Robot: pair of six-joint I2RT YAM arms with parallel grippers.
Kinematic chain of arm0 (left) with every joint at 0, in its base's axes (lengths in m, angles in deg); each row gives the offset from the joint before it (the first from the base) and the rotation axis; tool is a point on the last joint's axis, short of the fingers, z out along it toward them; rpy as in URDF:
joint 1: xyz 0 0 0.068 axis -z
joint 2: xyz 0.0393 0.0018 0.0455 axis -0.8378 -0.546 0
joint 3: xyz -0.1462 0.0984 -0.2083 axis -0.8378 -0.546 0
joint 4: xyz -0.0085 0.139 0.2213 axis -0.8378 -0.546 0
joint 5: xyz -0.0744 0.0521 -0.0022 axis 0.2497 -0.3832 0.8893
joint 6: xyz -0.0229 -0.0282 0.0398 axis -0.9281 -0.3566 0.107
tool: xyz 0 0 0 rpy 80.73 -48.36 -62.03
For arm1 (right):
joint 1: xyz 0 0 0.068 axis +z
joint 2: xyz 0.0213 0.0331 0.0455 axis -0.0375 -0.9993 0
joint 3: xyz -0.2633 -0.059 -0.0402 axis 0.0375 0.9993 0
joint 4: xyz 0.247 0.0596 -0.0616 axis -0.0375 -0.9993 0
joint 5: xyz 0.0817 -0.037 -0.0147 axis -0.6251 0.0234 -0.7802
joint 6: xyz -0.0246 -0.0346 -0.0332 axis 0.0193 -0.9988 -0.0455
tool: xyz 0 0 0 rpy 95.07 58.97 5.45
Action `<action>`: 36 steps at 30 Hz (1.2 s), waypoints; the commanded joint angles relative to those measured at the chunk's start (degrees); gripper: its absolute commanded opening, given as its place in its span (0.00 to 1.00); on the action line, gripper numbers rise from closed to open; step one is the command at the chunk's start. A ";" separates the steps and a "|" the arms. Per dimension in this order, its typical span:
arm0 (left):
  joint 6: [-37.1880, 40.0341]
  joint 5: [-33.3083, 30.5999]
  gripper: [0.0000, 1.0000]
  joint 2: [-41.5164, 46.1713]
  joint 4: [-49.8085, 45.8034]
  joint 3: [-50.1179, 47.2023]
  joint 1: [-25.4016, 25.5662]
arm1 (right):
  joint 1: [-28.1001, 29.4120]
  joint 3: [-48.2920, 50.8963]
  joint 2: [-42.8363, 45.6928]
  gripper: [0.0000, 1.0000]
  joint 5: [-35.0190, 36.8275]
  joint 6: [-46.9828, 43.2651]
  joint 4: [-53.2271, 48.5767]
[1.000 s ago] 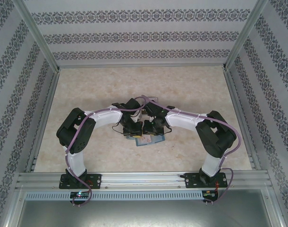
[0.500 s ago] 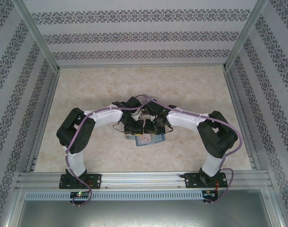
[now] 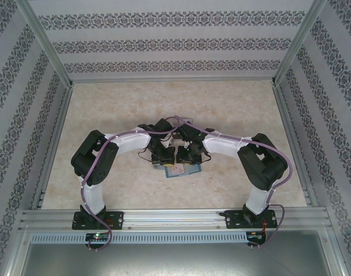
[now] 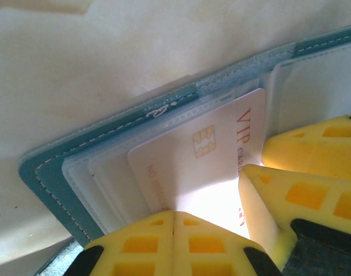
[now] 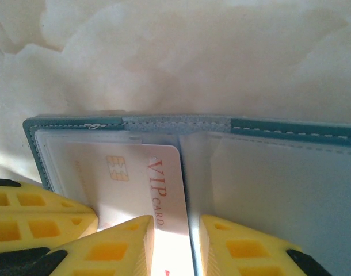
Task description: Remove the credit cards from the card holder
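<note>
The card holder [image 5: 279, 167] lies open on the table [image 3: 164, 109], under both grippers. A VIP card [image 5: 135, 184] pokes out of one pocket. The left gripper [image 4: 174, 215] rests on the card. The right gripper [image 5: 175, 230], just beside it, has a finger on each side of the card's edge.

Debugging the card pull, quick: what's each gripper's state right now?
Left gripper: shut, tips at the edge of the VIP card; grip cannot be told.
Right gripper: open, jaws apart over the VIP card.
</note>
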 commanded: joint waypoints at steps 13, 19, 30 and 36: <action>1.27 -2.78 0.02 -2.54 -2.38 -1.51 0.84 | -1.57 4.17 2.12 0.27 -8.23 2.32 7.92; 1.18 -2.71 0.02 -2.78 -2.27 -1.50 0.84 | -1.85 4.66 3.59 0.26 -9.78 2.71 9.17; 1.21 -2.51 0.02 -2.72 -2.46 -1.21 0.88 | -2.97 6.86 5.06 0.20 -12.38 4.25 13.40; 1.30 -2.51 0.02 -2.89 -2.56 -1.19 0.87 | -3.53 8.37 4.37 0.15 -13.65 4.97 15.93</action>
